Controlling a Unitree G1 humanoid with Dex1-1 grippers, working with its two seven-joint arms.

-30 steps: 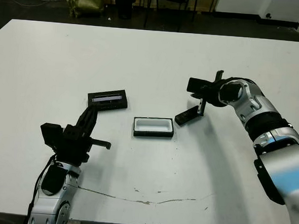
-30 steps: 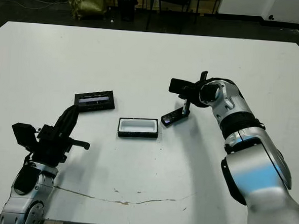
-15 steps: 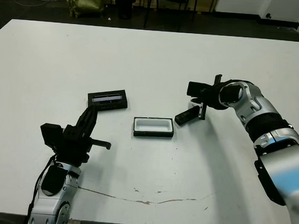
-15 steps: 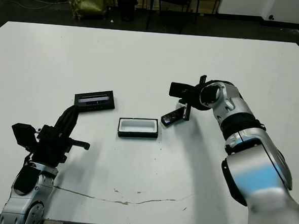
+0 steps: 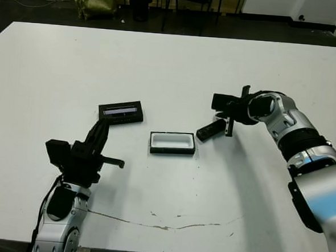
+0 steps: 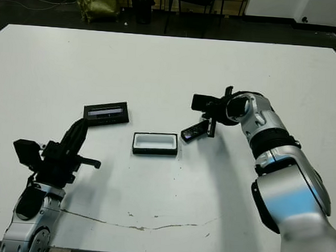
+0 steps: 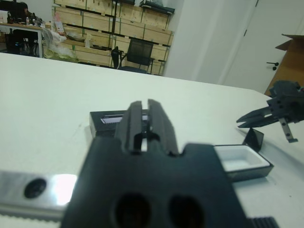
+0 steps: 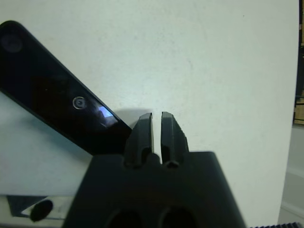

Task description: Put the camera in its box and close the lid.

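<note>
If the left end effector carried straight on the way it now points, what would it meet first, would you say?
Most likely nothing on the table: the left end effector points slightly upward and would pass above the lid, with the box off to one side. Depth is hard to judge.

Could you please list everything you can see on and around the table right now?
camera: one, black, on the table just right of the box, lying at a slant.
box: one, black with white lining, table centre, open and empty.
lid: one, black with a pale strip, left of the box and further back, apart from it.
table: one, white, with a thin crack line near its front edge.
office chair: one, black, beyond the table.
left tool: one, black, fingers together, near the lid.
right tool: one, black, fingers together, at the camera's right end.
</note>
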